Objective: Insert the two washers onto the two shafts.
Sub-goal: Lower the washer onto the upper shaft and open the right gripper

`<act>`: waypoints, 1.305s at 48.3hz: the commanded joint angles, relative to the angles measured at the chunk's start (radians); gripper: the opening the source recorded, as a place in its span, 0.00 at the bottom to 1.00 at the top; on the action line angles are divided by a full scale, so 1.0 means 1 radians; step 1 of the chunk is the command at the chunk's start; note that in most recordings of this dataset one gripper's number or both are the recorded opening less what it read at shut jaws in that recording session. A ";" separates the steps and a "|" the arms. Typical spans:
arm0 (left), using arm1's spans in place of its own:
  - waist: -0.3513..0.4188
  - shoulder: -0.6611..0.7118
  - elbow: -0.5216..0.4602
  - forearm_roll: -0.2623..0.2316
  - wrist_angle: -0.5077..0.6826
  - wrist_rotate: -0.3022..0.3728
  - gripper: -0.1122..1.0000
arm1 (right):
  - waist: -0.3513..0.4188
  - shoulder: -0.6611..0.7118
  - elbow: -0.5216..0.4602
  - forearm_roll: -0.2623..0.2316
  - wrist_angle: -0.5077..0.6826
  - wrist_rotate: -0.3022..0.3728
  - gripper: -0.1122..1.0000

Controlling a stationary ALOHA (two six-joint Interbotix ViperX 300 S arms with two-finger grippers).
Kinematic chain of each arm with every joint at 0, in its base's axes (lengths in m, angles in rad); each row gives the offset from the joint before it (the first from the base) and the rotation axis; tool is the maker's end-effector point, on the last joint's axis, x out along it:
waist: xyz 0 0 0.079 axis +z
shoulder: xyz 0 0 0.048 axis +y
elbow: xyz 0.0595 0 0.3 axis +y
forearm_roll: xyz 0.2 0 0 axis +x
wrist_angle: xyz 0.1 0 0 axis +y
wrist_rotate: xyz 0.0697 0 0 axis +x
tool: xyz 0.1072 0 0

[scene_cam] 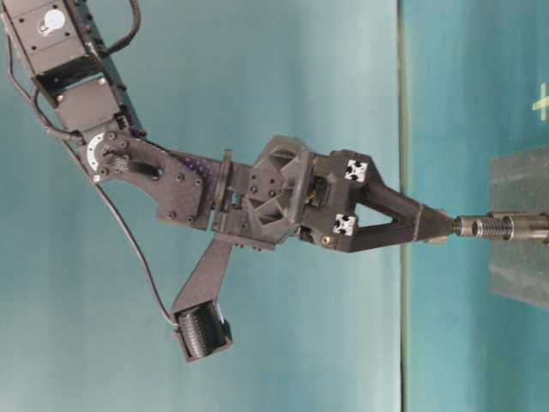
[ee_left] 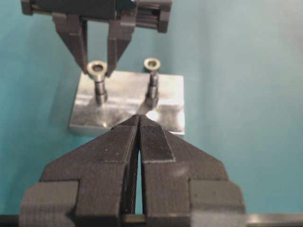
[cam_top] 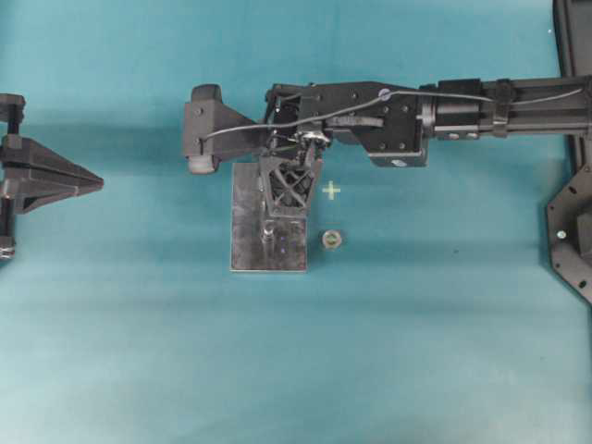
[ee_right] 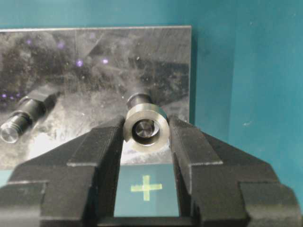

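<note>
The right gripper [ee_right: 146, 130] points down over a shiny metal plate [ee_right: 71, 52] that lies on the teal table [cam_top: 139, 370], and its two black fingers [ee_right: 102, 146] bracket a steel washer [ee_right: 146, 128] at their tips. The washer sits on the top end of an upright shaft [ee_right: 140, 98], whose tip shows through the washer's bore in the right wrist view. The fingers stand just beside the ring on either side; whether they press it or have let go cannot be told. In the table-level view the fingertips meet the washer [scene_cam: 464, 226] at the head of the threaded shaft [scene_cam: 506, 227]. A second shaft [ee_right: 21, 118] stands on the same plate, bare of any ring. Near the plate's edge a second washer [cam_top: 331, 240] lies flat on the table, close to a yellow cross mark [cam_top: 331, 191]. The left gripper [ee_left: 138, 124] hangs well apart from the plate at the table's left side, with its jaws pressed together on nothing and aimed toward the plate.
</note>
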 commanded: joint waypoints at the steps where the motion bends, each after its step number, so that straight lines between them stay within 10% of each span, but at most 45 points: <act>1: 0.002 0.006 -0.014 0.003 -0.005 -0.002 0.10 | -0.012 -0.014 -0.032 -0.003 -0.003 -0.014 0.45; 10: 0.002 0.006 -0.017 0.003 -0.005 -0.002 0.10 | -0.008 0.015 -0.035 0.017 -0.005 -0.011 0.88; 28: 0.002 0.005 -0.015 0.003 -0.005 -0.002 0.10 | 0.003 0.011 -0.037 0.081 0.037 -0.017 0.81; 46: 0.002 0.006 -0.020 0.003 -0.005 -0.005 0.10 | -0.084 0.023 -0.049 -0.005 0.029 -0.005 0.79; 63: 0.002 0.006 -0.015 0.003 -0.005 -0.006 0.10 | 0.020 -0.014 -0.038 0.043 0.086 0.005 0.79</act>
